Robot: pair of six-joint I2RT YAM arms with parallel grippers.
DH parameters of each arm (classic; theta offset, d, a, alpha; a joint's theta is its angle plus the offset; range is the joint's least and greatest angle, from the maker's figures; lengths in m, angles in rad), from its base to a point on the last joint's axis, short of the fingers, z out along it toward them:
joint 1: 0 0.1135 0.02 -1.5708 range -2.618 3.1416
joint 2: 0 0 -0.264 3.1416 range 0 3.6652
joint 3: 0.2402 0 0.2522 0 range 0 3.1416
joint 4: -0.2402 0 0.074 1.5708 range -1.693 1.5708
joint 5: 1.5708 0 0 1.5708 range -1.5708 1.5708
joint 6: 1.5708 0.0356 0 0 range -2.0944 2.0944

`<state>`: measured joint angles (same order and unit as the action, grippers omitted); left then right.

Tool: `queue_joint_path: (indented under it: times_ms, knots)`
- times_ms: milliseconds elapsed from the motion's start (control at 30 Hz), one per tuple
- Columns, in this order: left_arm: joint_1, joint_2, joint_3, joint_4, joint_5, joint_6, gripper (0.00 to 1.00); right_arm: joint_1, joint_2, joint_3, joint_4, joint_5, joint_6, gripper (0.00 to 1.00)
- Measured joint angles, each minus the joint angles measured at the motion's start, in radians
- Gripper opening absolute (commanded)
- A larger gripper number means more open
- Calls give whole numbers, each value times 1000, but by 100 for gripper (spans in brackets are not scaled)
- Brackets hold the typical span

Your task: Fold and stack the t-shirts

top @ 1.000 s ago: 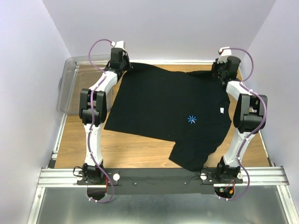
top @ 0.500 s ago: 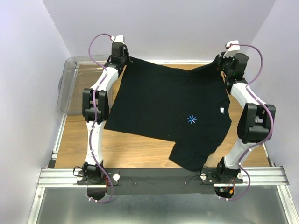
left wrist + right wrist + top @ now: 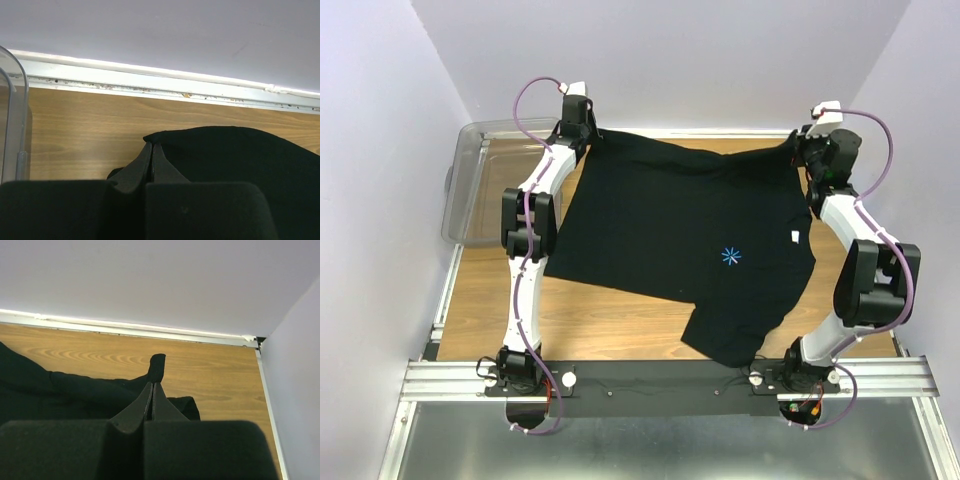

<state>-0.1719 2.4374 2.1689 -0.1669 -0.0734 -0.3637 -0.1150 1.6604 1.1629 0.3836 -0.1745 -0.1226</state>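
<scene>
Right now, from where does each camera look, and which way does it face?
Top external: above, behind the robot, looking down on table, t-shirt and bin; left arm and right arm show whole.
Left wrist: on the left arm, facing the far wall; left gripper shows, shut on the t-shirt.
Right wrist: the same, right arm; right gripper shut on the t-shirt.
Wrist views share t-shirt, table, wall.

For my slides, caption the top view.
Left gripper and right gripper hold the black t-shirt by its far corners over the table.
</scene>
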Motion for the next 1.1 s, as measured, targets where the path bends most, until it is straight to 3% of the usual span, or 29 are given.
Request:
queue_joint_path:
  times_ms: [600, 1100]
  knots:
    - [19, -21, -145, 50, -1, 24, 0, -7, -166, -153, 0, -53, 3, 1]
    - [23, -149, -286, 128, -2, 47, 0, -9, -308, -284, -46, -109, -9, 1]
